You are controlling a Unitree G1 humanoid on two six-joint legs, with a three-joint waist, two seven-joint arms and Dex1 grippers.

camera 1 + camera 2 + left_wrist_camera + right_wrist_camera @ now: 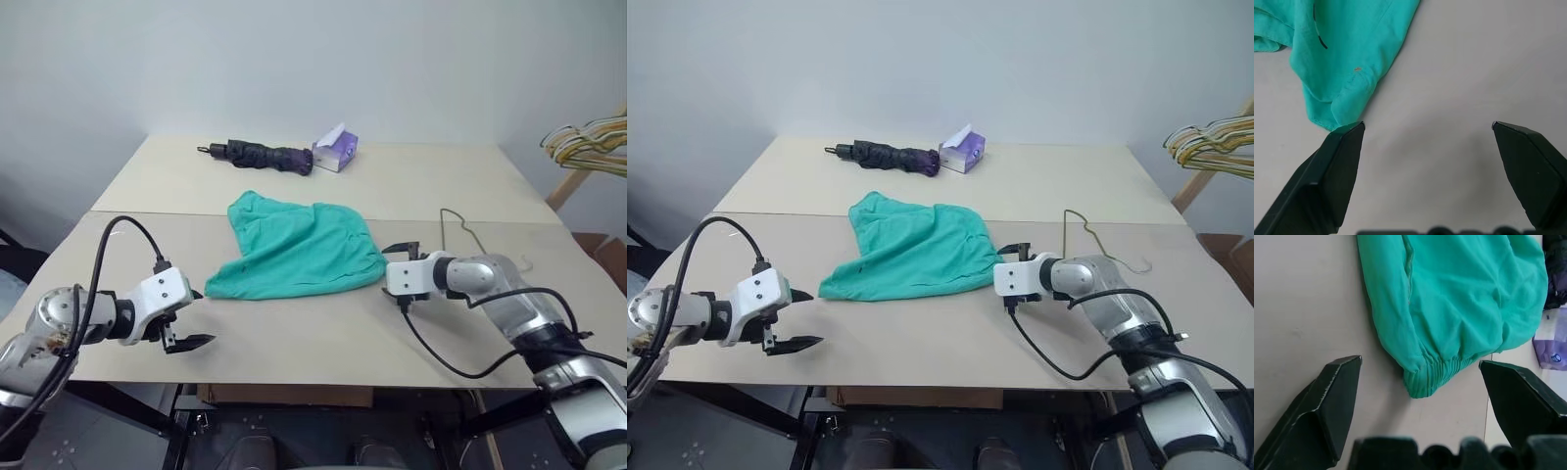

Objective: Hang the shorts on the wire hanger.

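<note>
The teal-green shorts (pixel 299 250) lie crumpled in the middle of the beige table (pixel 294 338). My left gripper (pixel 201 318) is open just off their near-left corner, low over the table. In the left wrist view that corner of the shorts (pixel 1352 49) lies right by one fingertip (pixel 1347 142). My right gripper (pixel 392 274) is open at the shorts' right edge and points at the gathered waistband (pixel 1430 377). The thin wire hanger (pixel 1083 230) lies flat on the table just behind the right gripper.
A dark folded umbrella (pixel 260 155) and a purple tissue box (pixel 336 150) sit on the far half of the table. A bunch of coloured hangers (pixel 588 147) hangs off to the far right. Bare tabletop lies between the shorts and the front edge.
</note>
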